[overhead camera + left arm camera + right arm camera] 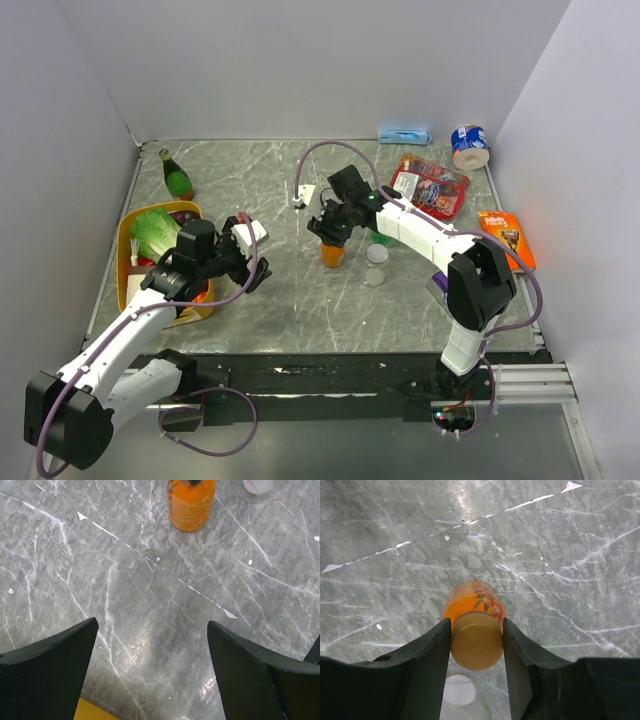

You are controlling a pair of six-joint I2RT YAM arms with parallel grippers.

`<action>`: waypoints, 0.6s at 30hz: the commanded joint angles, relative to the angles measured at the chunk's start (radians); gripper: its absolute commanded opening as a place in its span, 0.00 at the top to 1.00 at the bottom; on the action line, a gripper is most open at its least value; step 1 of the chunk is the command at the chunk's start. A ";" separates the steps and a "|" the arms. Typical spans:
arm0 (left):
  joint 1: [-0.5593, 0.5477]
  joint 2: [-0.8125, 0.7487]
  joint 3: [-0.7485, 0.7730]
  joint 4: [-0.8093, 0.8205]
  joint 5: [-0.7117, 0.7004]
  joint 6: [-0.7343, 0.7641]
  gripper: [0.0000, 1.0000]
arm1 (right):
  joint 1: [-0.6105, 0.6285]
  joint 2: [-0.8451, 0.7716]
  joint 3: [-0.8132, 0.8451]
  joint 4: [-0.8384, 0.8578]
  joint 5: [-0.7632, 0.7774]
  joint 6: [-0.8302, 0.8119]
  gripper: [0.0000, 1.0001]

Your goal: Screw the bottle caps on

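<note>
The orange bottle stands upright mid-table. My right gripper is above it, shut on the golden cap, which sits on the top of the bottle. The clear bottle stands just right of it. A whitish round shape shows below the cap in the right wrist view. My left gripper is open and empty, over bare table, with the orange bottle and the clear bottle ahead of it. The green bottle and the green cap are out of both wrist views.
A yellow tray with lettuce lies at the left; its corner is by my left fingers. A dark-green bottle stands back left. A red snack bag, a can and an orange pack lie at the right.
</note>
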 commanded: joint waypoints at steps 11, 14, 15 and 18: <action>0.005 0.014 -0.005 0.048 0.045 0.022 0.04 | -0.005 -0.039 0.035 0.026 0.003 0.029 0.31; 0.005 0.016 -0.004 0.065 0.030 0.008 0.04 | -0.007 -0.071 0.068 0.011 -0.014 0.055 0.18; 0.005 0.016 -0.005 0.073 0.022 0.001 0.04 | -0.007 -0.085 0.086 0.002 -0.022 0.065 0.11; 0.005 0.010 -0.018 0.125 -0.030 -0.041 0.04 | -0.007 -0.148 0.107 0.006 -0.043 0.118 0.06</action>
